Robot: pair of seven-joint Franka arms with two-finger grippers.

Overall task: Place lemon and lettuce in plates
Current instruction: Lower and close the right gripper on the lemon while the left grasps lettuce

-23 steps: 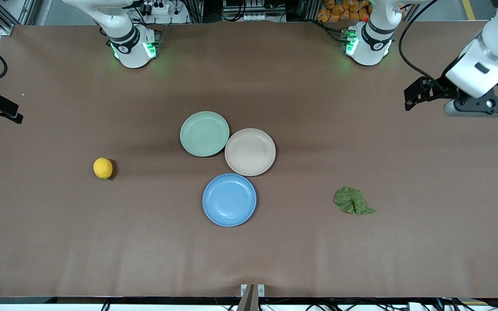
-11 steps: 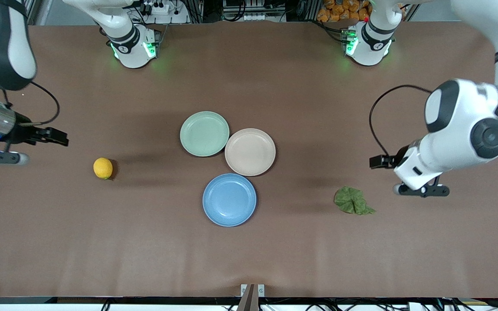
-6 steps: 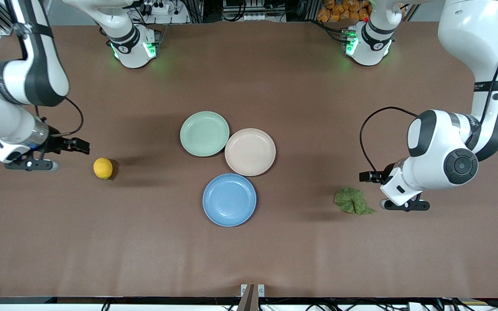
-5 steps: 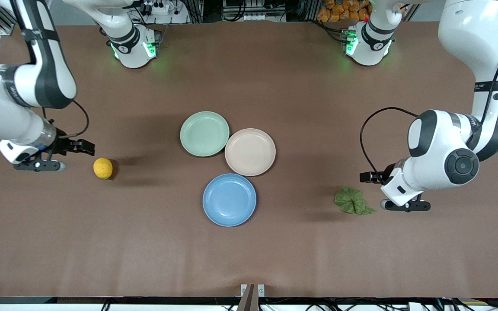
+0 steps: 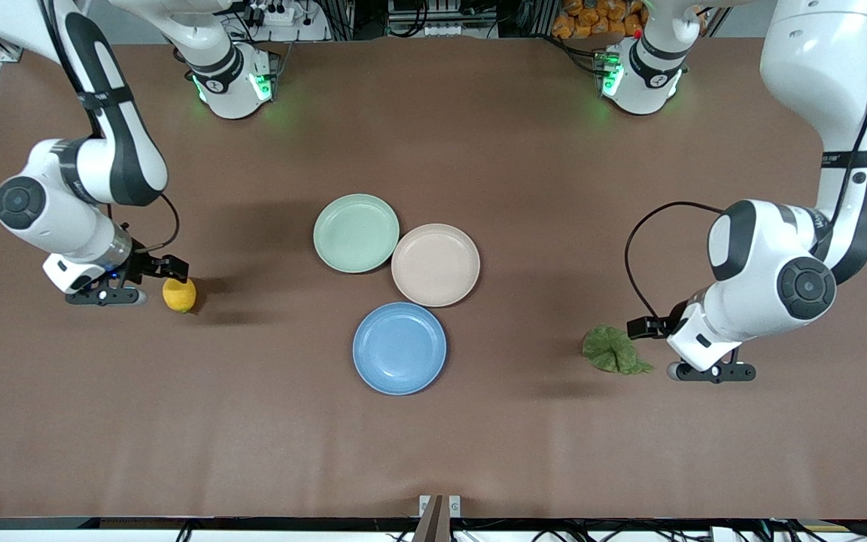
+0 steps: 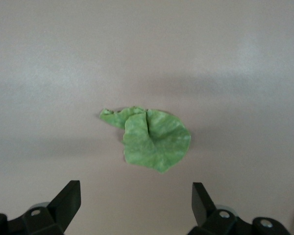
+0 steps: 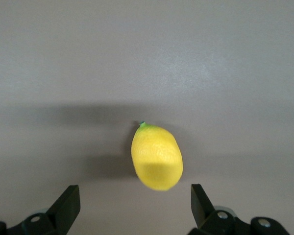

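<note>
On the desk point(image 5: 433, 452), your stock stands thus. Lemon point(image 5: 179, 294): toward the right arm's end, well apart from the plates, not yet lifted. Right gripper point(image 7: 134, 208): over the lemon, fingers point(image 7: 68, 205) spread wide, holding nothing. Lettuce point(image 5: 614, 351): toward the left arm's end, flat on the desk. Left gripper point(image 6: 135, 204): well above the lettuce, fingers point(image 6: 68, 201) wide apart, empty. Blue plate point(image 5: 400, 348) and beige plate point(image 5: 435, 265): mid-desk, both bare; green plate point(image 5: 356, 232) beside them. Progress, as you may judge it: nothing placed; both grasps, carries and releases remain.
</note>
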